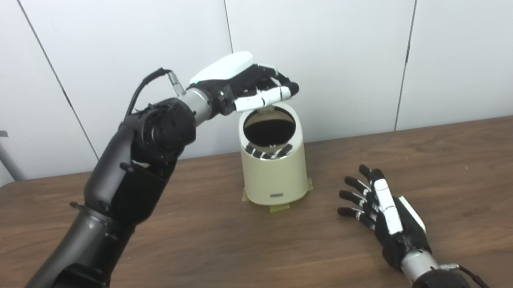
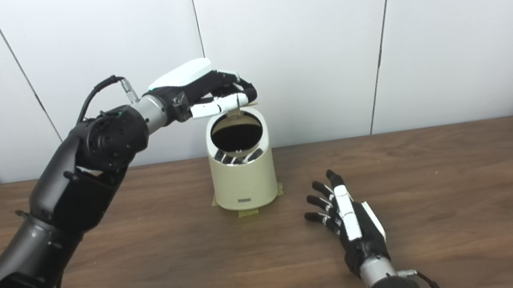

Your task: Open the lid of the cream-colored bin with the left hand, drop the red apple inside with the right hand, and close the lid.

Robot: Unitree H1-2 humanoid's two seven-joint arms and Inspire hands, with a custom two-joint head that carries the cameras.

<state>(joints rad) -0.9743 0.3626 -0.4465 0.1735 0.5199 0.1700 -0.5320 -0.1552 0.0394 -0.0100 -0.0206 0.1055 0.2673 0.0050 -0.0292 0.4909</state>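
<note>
My left hand over the open bin, my right held above the table.

The cream bin (image 1: 275, 171) stands near the table's (image 1: 475, 213) far edge, midway along it, its round mouth dark; I cannot tell what is inside. A small grey label low on its front is too small to read. My left hand (image 1: 247, 84) hovers at the bin's top rim, fingers curled on something there, likely the lid, barely visible. My right hand (image 1: 383, 211) hovers open, fingers spread, empty, near the bin's right.
</note>
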